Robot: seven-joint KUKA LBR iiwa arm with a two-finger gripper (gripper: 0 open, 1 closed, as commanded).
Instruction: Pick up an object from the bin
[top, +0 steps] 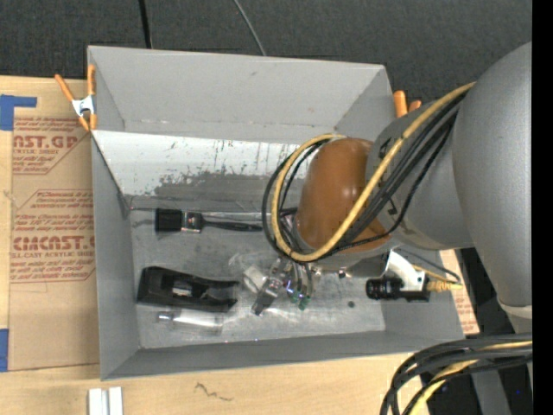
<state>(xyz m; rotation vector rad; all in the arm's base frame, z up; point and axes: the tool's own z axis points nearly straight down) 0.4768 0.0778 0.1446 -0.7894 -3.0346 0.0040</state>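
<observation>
**End effector low in the bin, at a clear plastic piece; grip state not determined**

I find the end effector (pixel 290 289) down close to the floor of the bin (pixel 233 93). It stands to the right of the black flat tool (pixel 183 287), which I take as my reference. A clear crumpled plastic piece (pixel 252 278) lies between that tool and the end effector, right at the end effector's tip. The two look to be touching, though I cannot confirm contact.

I cannot tell whether the end effector is released or clenched. Its tip is lost against the clutter, and the orange cover (pixel 333 188) with its cables (pixel 281 206) hangs over it. I cannot confirm that it holds anything.

Other items noted:
- A pale tube (pixel 190 320) lies just below the black flat tool, near the bin's front wall.
- A black plug with cable (pixel 179 221) lies above the tool, well apart from it.
- A black cylinder with white end (pixel 396 288) lies far to the tool's right, beyond the end effector.
</observation>
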